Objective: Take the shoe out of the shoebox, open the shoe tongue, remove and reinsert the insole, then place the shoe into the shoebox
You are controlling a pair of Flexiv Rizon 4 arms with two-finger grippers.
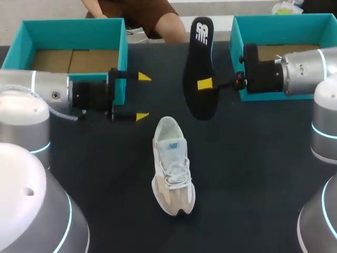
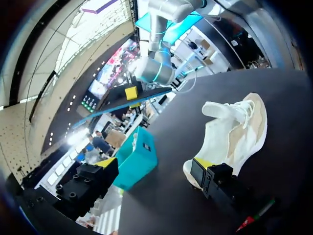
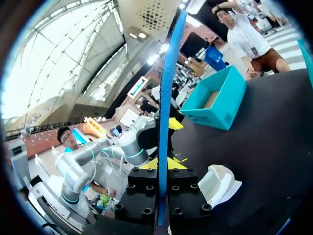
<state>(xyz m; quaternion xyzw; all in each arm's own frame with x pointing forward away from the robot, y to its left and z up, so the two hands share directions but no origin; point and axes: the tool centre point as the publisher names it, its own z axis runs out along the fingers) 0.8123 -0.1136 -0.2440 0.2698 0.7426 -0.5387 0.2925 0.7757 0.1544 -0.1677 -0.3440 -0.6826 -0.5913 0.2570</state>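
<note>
Dark bench (image 1: 253, 174) carried everything, and nearest the robot on it stood the shoe (image 1: 172, 166) on its sole. It was white and beige, toe toward the robot and heel opening away, near the middle of the bench. From the left wrist the shoe (image 2: 234, 132) showed just ahead of that arm's near finger; from the right wrist it (image 3: 217, 183) lay low beside the fingers.

Farther out, the left arm (image 1: 47, 92) came in from its side. The left jaws stood wide open with nothing between them, their yellow tips (image 1: 143, 77) pointing across the bench, off to the side of the shoe.

Opposite, the right arm (image 1: 305, 71) reached in, and the right jaws were closed on the insole (image 1: 199, 68), pinching one long edge near its middle. The insole hung clear of the bench beyond the shoe's heel, dark face up. In the right wrist view it (image 3: 168, 98) appeared edge-on — a thin blue strip rising from between the fingers.

Farthest back sat two teal boxes — the left box (image 1: 73, 22) behind the left jaws, the right box (image 1: 279, 21) behind the right arm's wrist. Both were open at the top with brown bottoms showing.
</note>
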